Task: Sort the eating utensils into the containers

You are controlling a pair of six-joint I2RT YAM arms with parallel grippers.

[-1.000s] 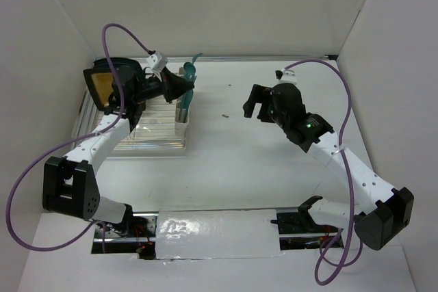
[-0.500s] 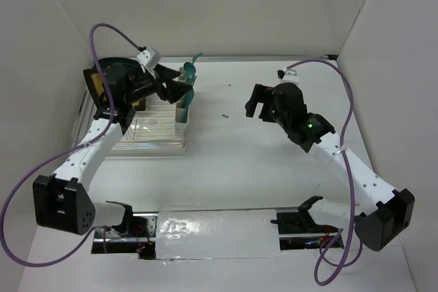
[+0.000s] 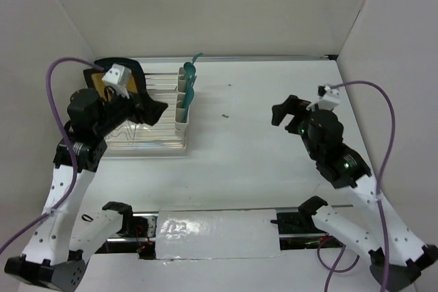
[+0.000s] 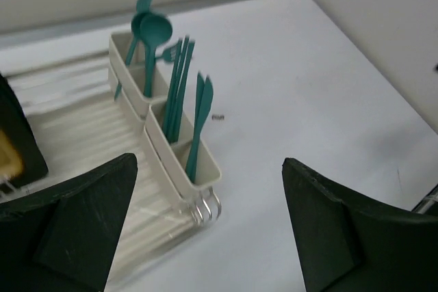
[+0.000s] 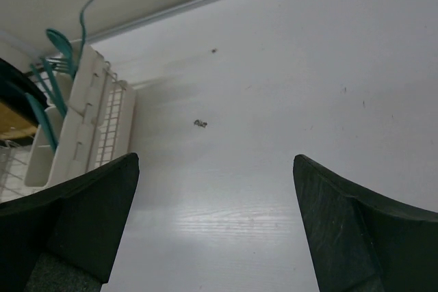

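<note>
Several dark teal eating utensils stand upright in the two cream-white containers on the dish rack's right side. Spoons fill the far container, and knives and flat handles sit in the near container. From above, the containers and utensils are at the back left. My left gripper is open and empty, hovering over the rack, left of the containers. Open and empty too, my right gripper hangs above bare table on the right, far from the rack.
A clear-and-white wire dish rack holds a black-rimmed yellow plate at its far left. A tiny speck of debris lies on the table between the arms. White walls enclose the back and both sides.
My left gripper has opened and drawn back from above the containers toward the near left. The right arm has also pulled back toward the right, still open.
</note>
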